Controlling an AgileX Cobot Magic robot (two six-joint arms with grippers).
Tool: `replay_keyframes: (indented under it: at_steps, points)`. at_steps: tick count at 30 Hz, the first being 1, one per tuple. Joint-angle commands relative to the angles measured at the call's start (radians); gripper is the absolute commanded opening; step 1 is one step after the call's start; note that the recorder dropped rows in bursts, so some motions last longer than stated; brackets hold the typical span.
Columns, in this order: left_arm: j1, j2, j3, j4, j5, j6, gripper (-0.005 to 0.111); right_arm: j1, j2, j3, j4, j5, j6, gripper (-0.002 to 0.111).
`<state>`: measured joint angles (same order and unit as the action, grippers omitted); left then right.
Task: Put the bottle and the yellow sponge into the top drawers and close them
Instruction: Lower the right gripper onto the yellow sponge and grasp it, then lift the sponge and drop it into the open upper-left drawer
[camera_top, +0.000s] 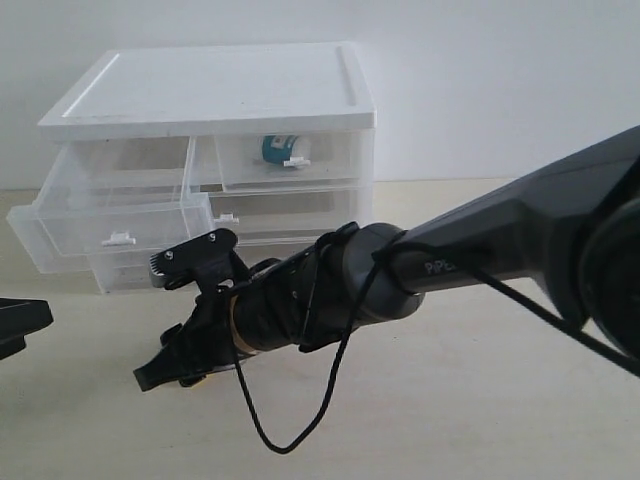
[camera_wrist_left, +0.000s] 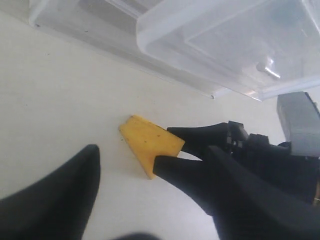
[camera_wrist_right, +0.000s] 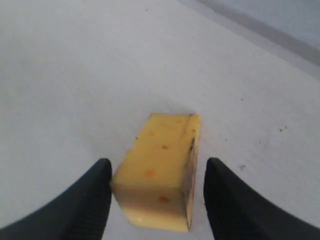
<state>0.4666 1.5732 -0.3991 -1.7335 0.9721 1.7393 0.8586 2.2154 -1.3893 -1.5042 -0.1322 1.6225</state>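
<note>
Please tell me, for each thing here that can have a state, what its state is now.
Left top drawer: pulled open.
Right top drawer: looks shut.
Bottle: inside the right top drawer.
Wide drawer below: looks shut.
Sponge: on the table, not lifted.
Right gripper: open, fingers on either side of the sponge.
Left gripper: open, holding nothing.

The right arm (camera_top: 500, 230) was dark grey and rounded, with pale lettering (camera_top: 441, 267) on its side. A thin black cable (camera_top: 290, 440) looped off it. Its camera bracket (camera_top: 195, 257) carried small bright screws. The black fingers (camera_wrist_right: 87, 200) looked smooth.
</note>
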Motion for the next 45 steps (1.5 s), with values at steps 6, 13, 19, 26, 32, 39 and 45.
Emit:
replay_keyframes:
  at_steps: [6, 13, 19, 26, 32, 39, 45]
  points:
    - [0.000, -0.004, 0.005, -0.011, 0.004, 0.007, 0.057, 0.000, 0.031, -0.012, 0.001, 0.023, -0.003, 0.032]
    - [0.000, -0.004, 0.005, -0.011, 0.004, 0.007, 0.057, 0.000, -0.007, -0.008, -0.050, -0.241, 0.128, 0.000]
    - [0.000, -0.004, 0.005, -0.011, 0.002, 0.007, 0.057, 0.002, -0.055, 0.047, -0.240, -0.330, 0.359, 0.000]
    - [0.000, -0.004, 0.005, -0.011, 0.002, 0.012, 0.057, 0.002, -0.179, 0.224, -0.240, -0.289, 0.274, 0.000]
    - [0.000, -0.004, 0.005, -0.011, 0.002, 0.012, 0.057, 0.002, -0.373, 0.250, -0.215, -0.376, 0.247, 0.000]
    - [0.000, -0.004, 0.005, -0.011, 0.002, 0.012, 0.057, 0.000, -0.536, 0.170, -0.175, -0.278, 0.218, 0.000]
    - [0.000, -0.004, 0.005, -0.011, 0.002, 0.012, 0.057, -0.002, -0.484, -0.054, -0.199, -0.177, 0.238, 0.000]
